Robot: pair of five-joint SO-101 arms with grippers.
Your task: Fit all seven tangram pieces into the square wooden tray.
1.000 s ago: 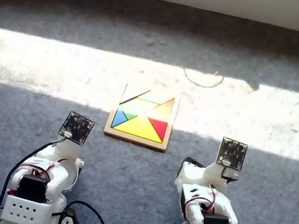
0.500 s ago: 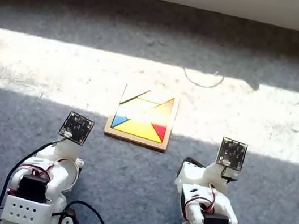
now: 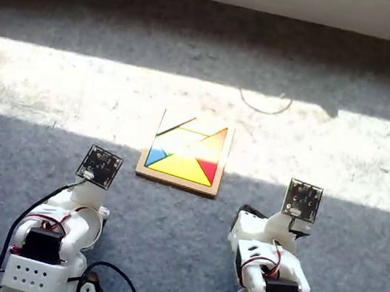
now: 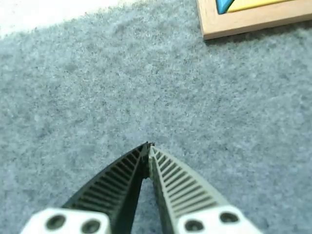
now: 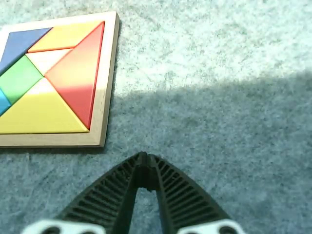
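Note:
The square wooden tray [image 3: 143, 172] lies on the grey carpet between and ahead of both arms, with coloured tangram pieces [image 3: 186, 156] lying flat inside it. In the right wrist view the tray [image 5: 108, 87] holds a red triangle [image 5: 78, 73], a yellow triangle [image 5: 41, 114], a green piece [image 5: 18, 78] and a blue piece [image 5: 19, 41]. My right gripper [image 5: 143, 157] is shut and empty over carpet, short of the tray's near edge. My left gripper [image 4: 147, 146] is shut and empty, with a tray corner [image 4: 253, 19] off to its far side.
Grey carpet [image 3: 69, 5] covers the floor, crossed by a bright sunlit band [image 3: 62, 86]. A thin wire loop [image 3: 263, 103] lies beyond the tray. Both arm bases [image 3: 45, 256] sit at the near edge.

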